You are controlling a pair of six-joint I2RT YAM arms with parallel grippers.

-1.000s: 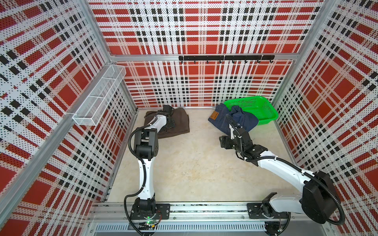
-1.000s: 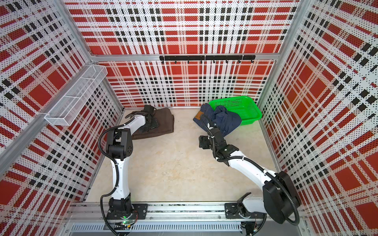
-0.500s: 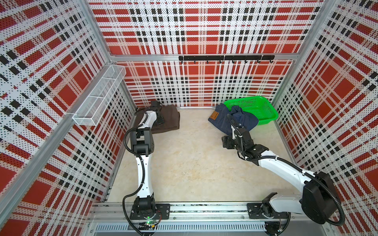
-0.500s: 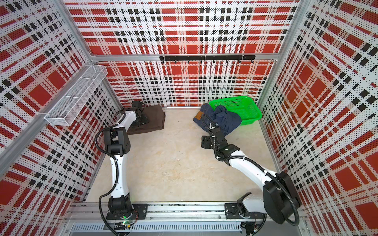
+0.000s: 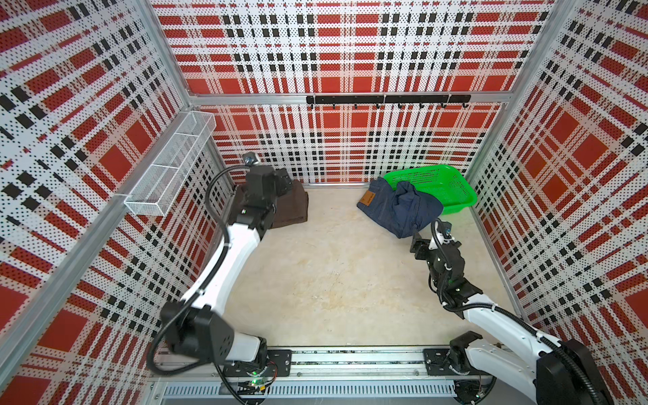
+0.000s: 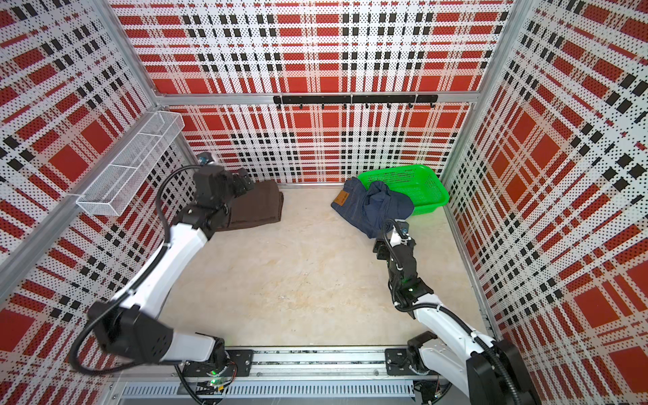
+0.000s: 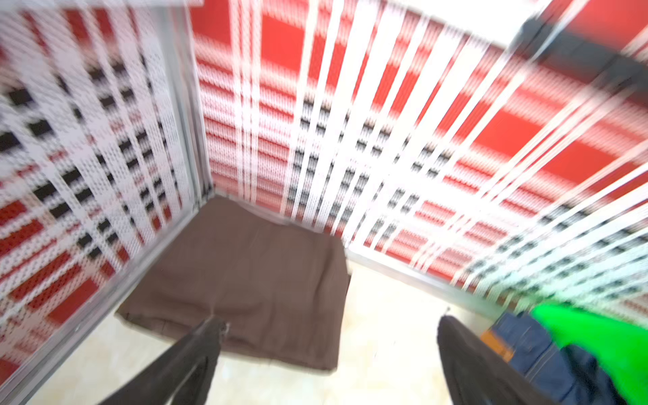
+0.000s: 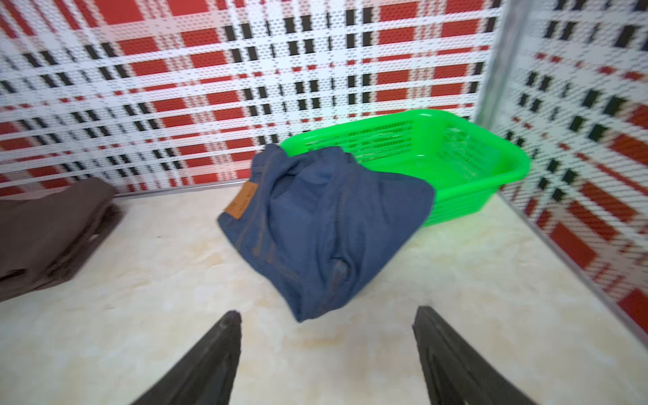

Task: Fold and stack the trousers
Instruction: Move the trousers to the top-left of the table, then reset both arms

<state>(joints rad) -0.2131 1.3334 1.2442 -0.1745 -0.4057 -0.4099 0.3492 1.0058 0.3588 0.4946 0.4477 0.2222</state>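
Perforated panels [image 5: 350, 52] printed in red, black and white plaid enclose a matte beige, faintly marbled floor [image 5: 333, 280]. We see the brown trousers [image 5: 292, 207], soft and unpatterned, folded into a flat rectangle tucked into the far left corner. The denim trousers [image 5: 396, 214], stiffer and seamed with tan stitching, lie crumpled near the far right corner. One part drapes over the rim of a green slotted plastic basket [image 5: 457, 207] and the rest lies on the floor. A tan rectangular patch [image 5: 367, 198] marks the waistband.

The left gripper [image 7: 331, 321] hangs above the brown pair, fingers spread with nothing between them. The right gripper [image 8: 326, 312] sits just short of the denim, apart from it, fingers likewise parted and empty.

The top views show a white wire-mesh shelf [image 5: 168, 168] and a black hook rail [image 5: 385, 100]; there the left arm hides part of the brown pair. The right wrist view reveals that pair's layered folded edges. The left wrist view, though smeared, shows its whole outline.
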